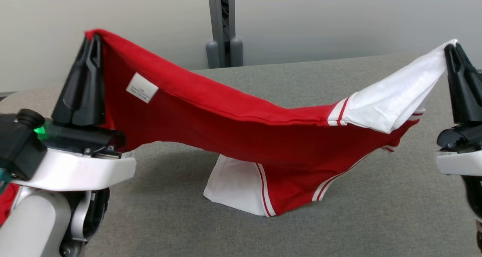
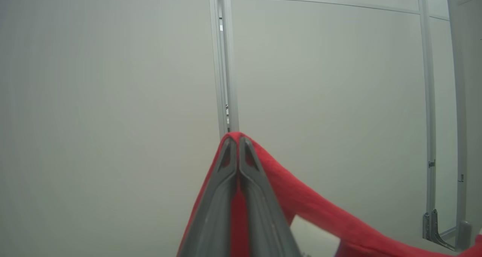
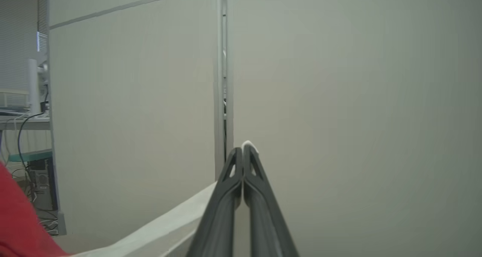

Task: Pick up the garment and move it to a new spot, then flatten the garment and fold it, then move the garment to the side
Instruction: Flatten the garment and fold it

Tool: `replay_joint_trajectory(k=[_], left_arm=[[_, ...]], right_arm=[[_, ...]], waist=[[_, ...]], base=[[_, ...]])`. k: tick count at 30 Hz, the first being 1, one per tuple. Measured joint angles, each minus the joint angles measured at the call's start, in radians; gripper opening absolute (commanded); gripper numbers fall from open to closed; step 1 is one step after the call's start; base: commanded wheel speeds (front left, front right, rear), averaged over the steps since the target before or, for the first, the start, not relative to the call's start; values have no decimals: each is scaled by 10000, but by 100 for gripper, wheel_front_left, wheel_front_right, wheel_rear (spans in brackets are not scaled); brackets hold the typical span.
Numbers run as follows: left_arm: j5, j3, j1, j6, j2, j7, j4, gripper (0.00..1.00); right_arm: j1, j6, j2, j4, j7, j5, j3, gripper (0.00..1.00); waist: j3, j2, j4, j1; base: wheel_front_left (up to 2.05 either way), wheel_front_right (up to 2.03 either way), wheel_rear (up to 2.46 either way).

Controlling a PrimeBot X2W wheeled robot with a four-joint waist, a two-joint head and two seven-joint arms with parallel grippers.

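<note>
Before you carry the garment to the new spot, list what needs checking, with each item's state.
1. Left gripper shut on the garment red edge: ok.
2. Right gripper shut on the white sleeve: ok.
3. Garment lifted off the table: not ok, the lower sleeve rests on it.
4. Cloth taut between grippers: not ok, it sags.
5. How much cloth the right gripper holds: only a small corner.

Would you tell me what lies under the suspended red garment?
Under the garment, grey table shows; its lower white sleeve rests there. Anything beneath that resting part is covered.
</note>
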Motion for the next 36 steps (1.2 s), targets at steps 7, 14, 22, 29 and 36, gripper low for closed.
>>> replay_joint_trajectory(k=[7, 14, 22, 29, 36], left_arm=[[345, 267, -460, 249, 349, 339, -1156, 0], [320, 182, -989, 196, 357, 648, -1197, 0], [-217, -132, -3150, -872, -33, 721, 945, 0], [-414, -410, -6191, -1818, -832, 654, 4987, 0], [-546, -291, -8789, -2554, -1521, -309, 9415, 0]], right_arm=[[230, 0, 399, -2119, 928, -882, -922, 0], [-37, 0, 773, -2562, 1501, -926, -1037, 0], [-2819, 0, 69, -809, 1467, -489, -42, 0], [-6494, 4, -316, 2890, 1223, 33, 1244, 0], [-9955, 2, 525, 6702, 144, 554, 2537, 0]], waist=[[-95, 0, -93, -1], [118, 0, -147, 0], [639, -1, -227, 0], [1214, 0, -192, 0], [1678, 0, -295, 0]], base=[[0, 0, 0], [0, 0, 0], [0, 0, 0], [0, 0, 0], [0, 0, 0]])
